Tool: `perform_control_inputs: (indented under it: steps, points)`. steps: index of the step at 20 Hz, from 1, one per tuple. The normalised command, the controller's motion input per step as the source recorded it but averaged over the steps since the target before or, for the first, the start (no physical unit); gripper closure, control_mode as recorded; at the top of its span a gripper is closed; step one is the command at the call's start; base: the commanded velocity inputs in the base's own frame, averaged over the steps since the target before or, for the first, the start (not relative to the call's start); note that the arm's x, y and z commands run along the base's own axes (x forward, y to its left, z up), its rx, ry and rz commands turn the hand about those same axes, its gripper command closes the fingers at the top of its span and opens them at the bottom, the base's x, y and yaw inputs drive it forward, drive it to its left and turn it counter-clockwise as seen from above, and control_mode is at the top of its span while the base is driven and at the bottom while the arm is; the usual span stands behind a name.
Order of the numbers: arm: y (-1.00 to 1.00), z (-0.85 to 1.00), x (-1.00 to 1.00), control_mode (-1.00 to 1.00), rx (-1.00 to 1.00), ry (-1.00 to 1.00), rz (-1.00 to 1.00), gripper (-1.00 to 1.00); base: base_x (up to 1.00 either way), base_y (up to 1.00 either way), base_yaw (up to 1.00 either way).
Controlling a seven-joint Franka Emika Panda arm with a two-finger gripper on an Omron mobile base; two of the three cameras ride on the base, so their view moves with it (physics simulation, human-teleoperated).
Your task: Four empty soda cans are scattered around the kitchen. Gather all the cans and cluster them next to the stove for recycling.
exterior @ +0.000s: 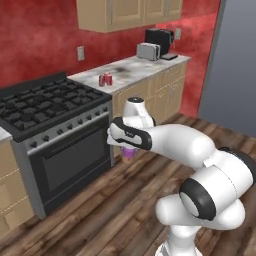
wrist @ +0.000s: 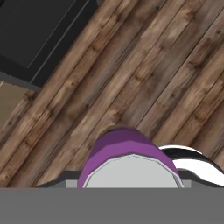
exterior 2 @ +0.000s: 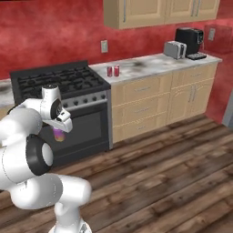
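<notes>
the gripper [exterior: 129, 150] is hanging low in front of the stove [exterior: 47, 107], pinching the purple can [exterior: 129, 152] between its jaws. in the hand view the purple can [wrist: 127, 157] is sitting at 6 o'clock, silver top facing the camera, with the wood plank floor [wrist: 144, 70] running diagonally under it and the stove's dark oven door [wrist: 39, 30] up at 11 o'clock. from the right base view the can [exterior 2: 58, 134] is peeking out under the hand at about 9 o'clock, in front of the oven.

two red cans [exterior: 105, 79] are standing close together on the pale marbled counter [exterior: 135, 70], just past the stove's right edge, around 12 o'clock in the left base view. further along that counter, a silver toaster [exterior: 148, 51] and a black coffee machine [exterior: 159, 37] are sitting against the red wall [exterior: 40, 40]. light wood cabinets are running below the counter [exterior 2: 150, 102] and hanging above it [exterior 2: 159, 11]. a grey panel [exterior: 235, 65] is filling the 3 o'clock side of the left base view.
</notes>
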Motion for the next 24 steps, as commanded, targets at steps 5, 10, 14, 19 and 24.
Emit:
perform_control_inputs:
  steps: [5, 10, 14, 19, 24]
  points:
    - [0.00, 0.00, 0.00, 1.00, 0.00, 0.00, 0.00, 1.00, 0.66, -0.21, 0.02]
    - [0.00, 0.00, 0.00, 1.00, 0.00, 0.00, 0.00, 1.00, 0.67, -0.21, 0.01]
    - [0.00, 0.00, 0.00, 1.00, 0.00, 0.00, 0.00, 1.00, 0.66, -0.21, 0.01]
    - [0.00, 0.00, 0.00, 1.00, 0.00, 0.00, 0.00, 1.00, 0.63, -0.21, 0.02]
    - [0.00, 0.00, 0.00, 1.00, 0.00, 0.00, 0.00, 1.00, 0.63, -0.22, 0.03]
